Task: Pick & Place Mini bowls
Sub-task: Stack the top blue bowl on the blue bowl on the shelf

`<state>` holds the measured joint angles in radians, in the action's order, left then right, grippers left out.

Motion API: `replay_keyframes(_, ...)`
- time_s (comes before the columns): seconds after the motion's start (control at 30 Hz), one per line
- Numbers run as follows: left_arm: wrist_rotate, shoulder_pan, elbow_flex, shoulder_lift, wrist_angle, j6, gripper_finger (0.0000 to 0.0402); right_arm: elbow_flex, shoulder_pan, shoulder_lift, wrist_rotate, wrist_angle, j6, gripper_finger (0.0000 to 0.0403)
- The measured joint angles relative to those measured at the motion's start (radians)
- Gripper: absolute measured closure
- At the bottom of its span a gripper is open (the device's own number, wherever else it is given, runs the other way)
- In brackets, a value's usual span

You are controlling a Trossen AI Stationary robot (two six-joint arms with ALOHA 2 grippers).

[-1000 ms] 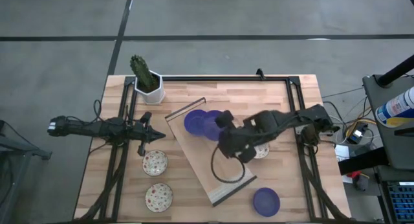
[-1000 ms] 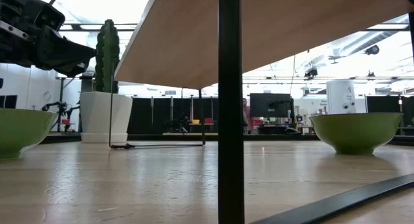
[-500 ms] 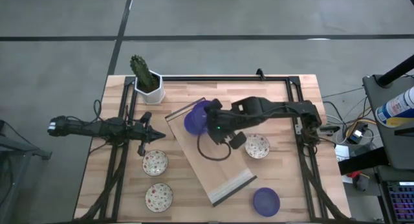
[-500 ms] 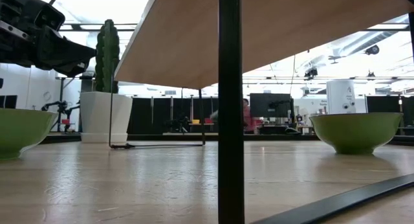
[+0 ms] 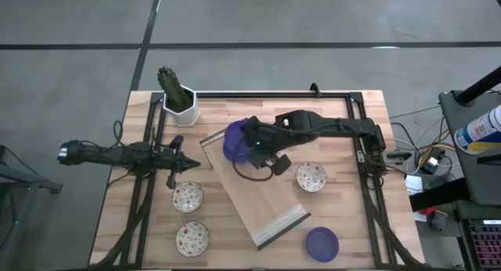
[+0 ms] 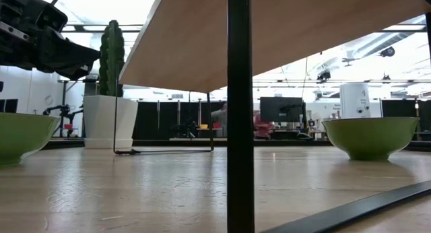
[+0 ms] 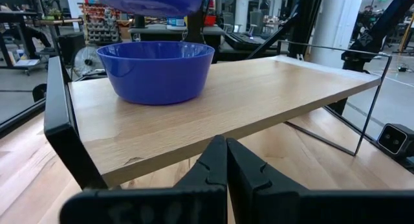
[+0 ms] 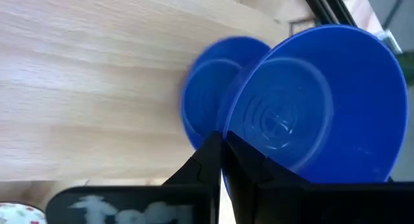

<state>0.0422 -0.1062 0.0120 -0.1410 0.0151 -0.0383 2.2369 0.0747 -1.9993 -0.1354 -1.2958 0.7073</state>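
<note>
Right hand (image 8: 223, 160) pinches a glossy round blue bowl (image 8: 317, 104) above wood-grain shelf (image 8: 84, 88).

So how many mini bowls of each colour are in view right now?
Blue mini bowls: 3, with one on the raised board and one held by the right gripper
White patterned mini bowls: 3
Total: 6

Wooden table (image 5: 235, 232) carried raised board (image 5: 262, 196), cactus pot (image 5: 181, 105), three speckled bowls (image 5: 188, 196), blue bowl (image 5: 322, 243).
</note>
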Motion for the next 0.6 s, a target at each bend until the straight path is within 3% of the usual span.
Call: replay_keyframes(0.6, 0.0, 0.0, 0.0, 0.0, 0.0, 0.0, 0.0402, -0.113, -0.001, 0.001, 0.006, 0.068, 0.019, 0.0392)
